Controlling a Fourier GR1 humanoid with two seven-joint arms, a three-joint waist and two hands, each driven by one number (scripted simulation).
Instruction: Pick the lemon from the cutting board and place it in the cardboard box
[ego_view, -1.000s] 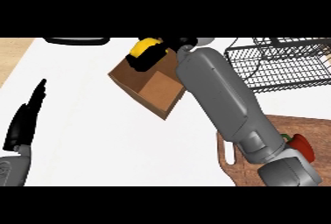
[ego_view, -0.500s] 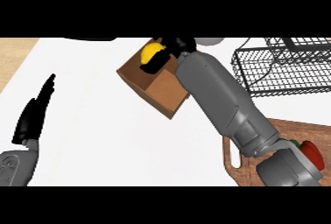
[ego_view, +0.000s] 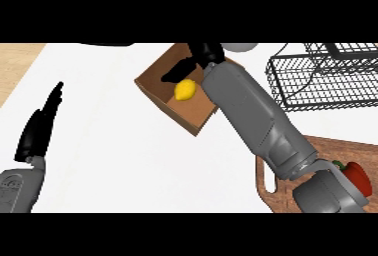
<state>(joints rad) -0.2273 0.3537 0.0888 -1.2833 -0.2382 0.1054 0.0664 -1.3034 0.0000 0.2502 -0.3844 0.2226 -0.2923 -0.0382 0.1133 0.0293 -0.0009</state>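
Observation:
The yellow lemon (ego_view: 186, 90) is inside the brown cardboard box (ego_view: 193, 116), against its floor near the far wall. My right hand (ego_view: 199, 56) hovers just above it over the box, fingers spread downward beside the lemon and not wrapped round it. The grey right forearm runs from the lower right across the box's right side and hides that wall. The wooden cutting board (ego_view: 347, 149) lies at the lower right, partly under my arm. My left hand (ego_view: 38, 131) rests open at the left edge, fingers straight and pointing up.
A black wire rack (ego_view: 325, 75) stands at the back right, close to the box. A red pepper (ego_view: 356, 175) lies on the cutting board beside my right elbow. White counter spreads between the box and my left hand.
The lemon, held in my right hand's curled fingers above the box before, now sits lower inside the box, free of the fingers. The hand has opened.

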